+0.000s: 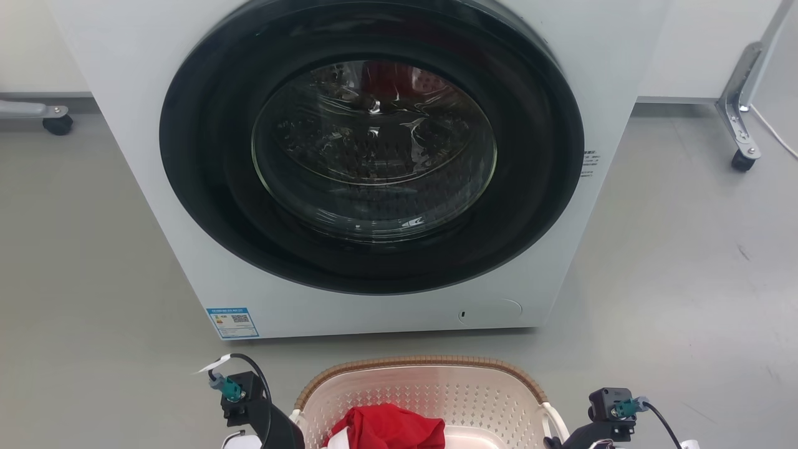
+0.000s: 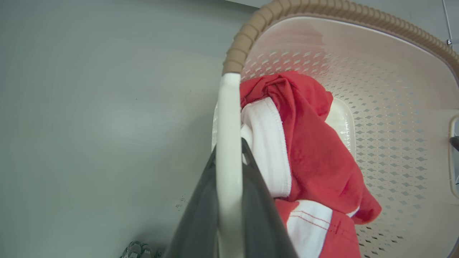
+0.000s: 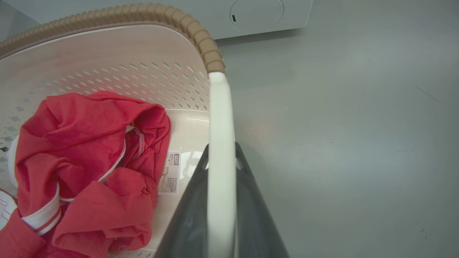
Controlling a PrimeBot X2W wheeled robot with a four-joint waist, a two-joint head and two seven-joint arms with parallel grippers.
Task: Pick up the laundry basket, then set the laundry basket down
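Dark fingers of the left tool rise from the bottom of the left wrist view, one on each side of a white handle, and they appear clamped on it with no gap showing. In the right wrist view, the right tool grips the opposite white handle the same way, its two fingers pressed to either face of the bar. Both handles belong to the laundry basket, which sits between the two arms at the bottom middle of the head view, directly in front of a white washing machine and apart from it. Whether the basket's base touches the grey floor or hangs just above it cannot be told from these angles. A brown woven-look rim runs around the cream, perforated walls. Inside lies a crumpled red garment with white trim, bunched toward the left side of the basket, and a small printed label shows on the basket bottom just beside the cloth. The machine's round dark door is closed, its glass reflecting the room. A blue sticker sits at the lower left corner of its front panel and a round flap at the lower right. Black casters on metal legs stand on the floor at both sides, well apart from the basket.
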